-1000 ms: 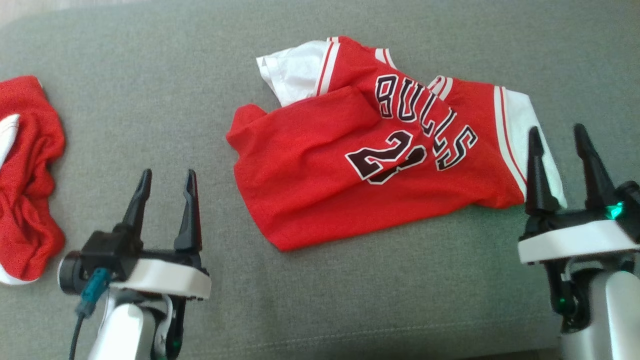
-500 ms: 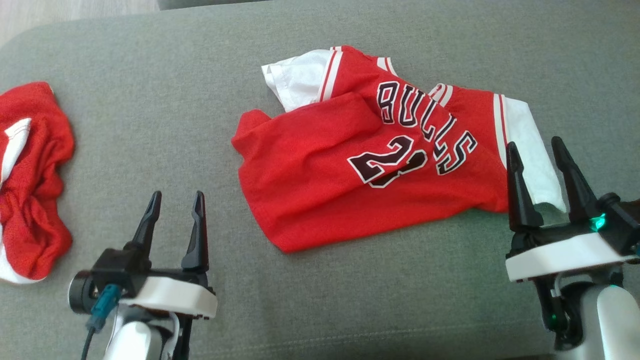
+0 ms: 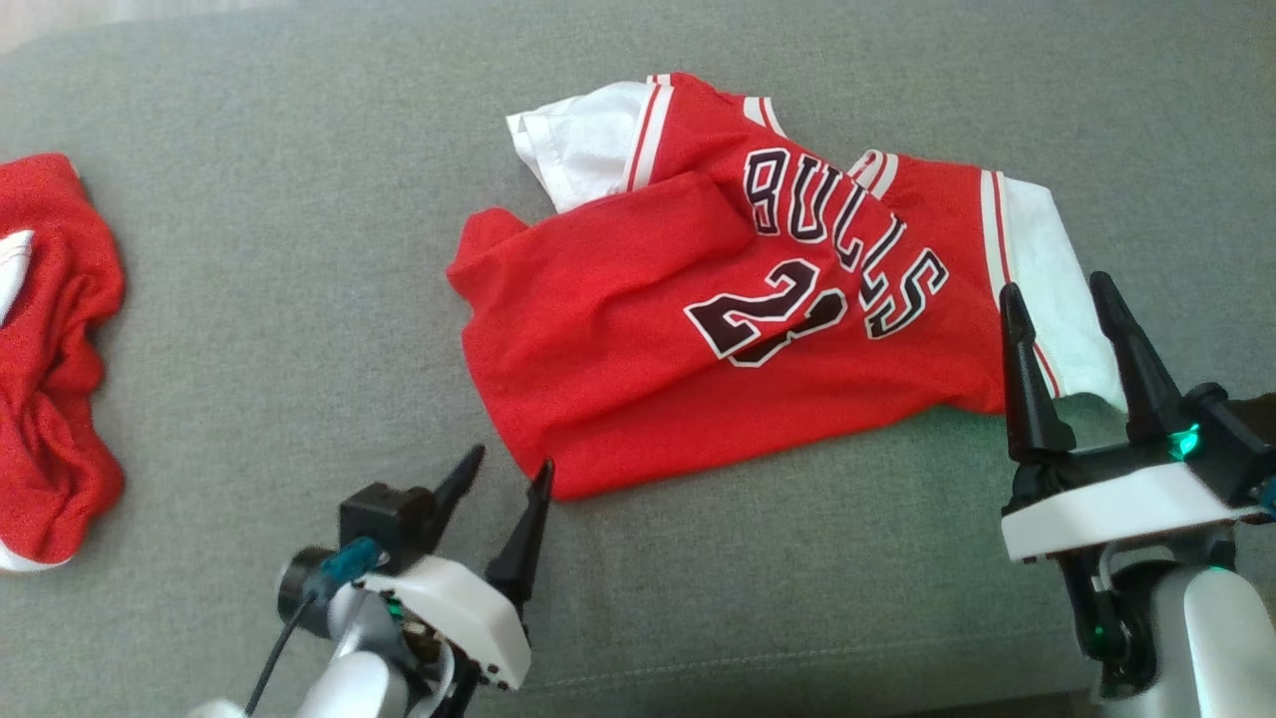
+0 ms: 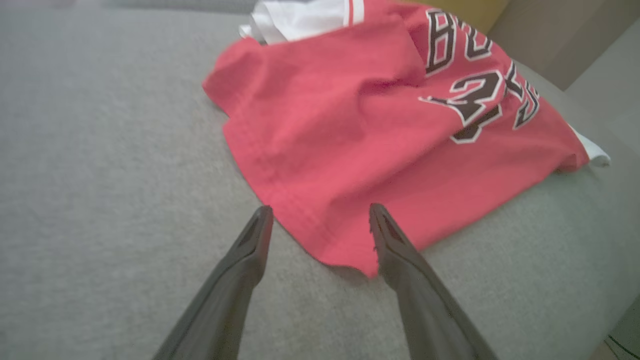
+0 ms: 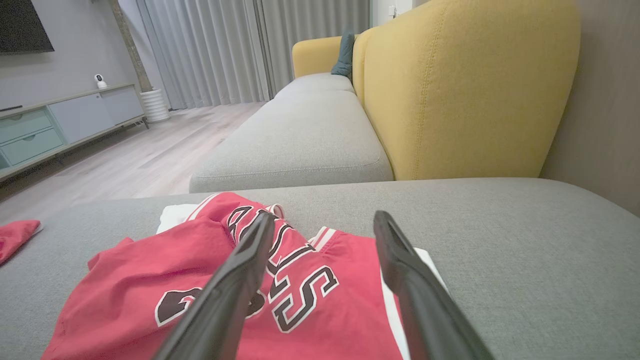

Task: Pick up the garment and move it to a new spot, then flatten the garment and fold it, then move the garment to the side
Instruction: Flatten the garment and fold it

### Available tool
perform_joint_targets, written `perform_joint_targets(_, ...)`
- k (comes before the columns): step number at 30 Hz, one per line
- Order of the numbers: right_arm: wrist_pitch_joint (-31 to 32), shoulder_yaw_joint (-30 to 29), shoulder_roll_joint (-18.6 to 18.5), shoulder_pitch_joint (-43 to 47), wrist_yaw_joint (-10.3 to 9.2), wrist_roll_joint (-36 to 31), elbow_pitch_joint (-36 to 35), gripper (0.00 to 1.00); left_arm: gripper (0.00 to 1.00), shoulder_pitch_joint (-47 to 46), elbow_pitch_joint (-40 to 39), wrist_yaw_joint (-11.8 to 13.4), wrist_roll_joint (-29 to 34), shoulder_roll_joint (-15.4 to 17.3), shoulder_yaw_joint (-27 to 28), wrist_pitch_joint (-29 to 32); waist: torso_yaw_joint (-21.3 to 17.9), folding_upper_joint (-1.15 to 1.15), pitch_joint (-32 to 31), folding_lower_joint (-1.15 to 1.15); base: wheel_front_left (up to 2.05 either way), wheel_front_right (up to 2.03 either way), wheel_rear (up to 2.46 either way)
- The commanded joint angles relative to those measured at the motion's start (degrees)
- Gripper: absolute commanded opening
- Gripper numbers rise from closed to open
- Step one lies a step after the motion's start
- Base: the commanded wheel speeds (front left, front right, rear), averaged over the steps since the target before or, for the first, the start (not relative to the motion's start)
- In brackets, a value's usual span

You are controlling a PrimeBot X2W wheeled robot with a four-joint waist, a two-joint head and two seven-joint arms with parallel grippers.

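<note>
Now the left claw has left its place well aside from the jersey and has come to its nearest corner, with the wrist turned so that the fingers point slantwise at the cloth. Its two fingers are apart. In the left wrist view the red hem corner lies just in front of them and between them, and one fingertip reaches the edge of the cloth. Nothing is gripped yet.

The right claw has hardly moved in the last second. Its fingers are also spread, and they stand at the other end of the jersey, over the white sleeve and the striped seam.

Beyond both claws the jersey lies crumpled on the grey cushion, printed side up, with one part folded over itself. Another red cloth lies far out on the left claw's outer side, well apart.

I judge that this change is the start of the pick-up: the left claw is preparing to pinch the hem corner. Moving, flattening and folding are all not yet done.
</note>
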Motion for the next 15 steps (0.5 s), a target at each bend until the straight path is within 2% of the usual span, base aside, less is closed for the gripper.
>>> perform_joint_targets(1, -0.17, 1.56, -0.39, -1.69, -0.05, 0.06, -2.00, 1.00, 1.00, -2.43, -0.61, -0.51, -1.00, -0.33, 1.31, 1.45, -0.26, 0.00, 0.43, 0.00, 0.00, 0.00, 0.00)
perform_joint_targets(5, -0.36, 1.67, -0.31, -1.87, -0.05, 0.12, -1.91, 1.00, 1.00, -3.59, 2.80, -1.79, -2.88, -0.84, 0.11, 5.26, -0.76, 0.00, 1.17, 0.00, 0.00, 0.00, 0.00)
perform_joint_targets(10, -0.54, 1.21, -0.18, -1.97, -0.05, 0.06, -1.62, 1.00, 1.00, -5.21, 5.92, -3.23, -4.73, -1.31, -1.07, 7.27, -1.15, 0.00, 1.85, 0.00, 0.00, 0.00, 0.00)
perform_joint_targets(11, -0.58, 1.12, -0.15, -1.97, -0.05, 0.08, -1.61, 1.00, 0.89, -5.57, 6.33, -3.53, -5.10, -1.37, -1.23, 7.36, -1.17, 0.00, 1.94, 0.00, 0.00, 0.00, 0.00)
perform_joint_targets(12, -0.60, 1.00, -0.13, -1.96, -0.05, 0.09, -1.58, 1.00, 0.29, -5.93, 6.60, -3.77, -5.38, -1.40, -1.30, 7.12, -1.19, 0.00, 2.01, 0.00, 0.00, 0.00, 0.00)
perform_joint_targets(13, -0.60, 0.87, -0.11, -1.97, -0.05, 0.08, -1.54, 1.00, 0.00, -6.27, 6.78, -3.94, -5.55, -1.41, -1.31, 6.65, -1.22, 0.00, 2.05, 0.00, 0.00, 0.00, 0.00)
perform_joint_targets(15, -0.61, 0.70, -0.08, -2.00, -0.05, 0.04, -1.43, 1.00, 0.00, -6.96, 6.57, -4.14, -5.34, -1.24, -1.29, 5.08, -1.29, 0.00, 2.00, 0.00, 0.00, 0.00, 0.00)
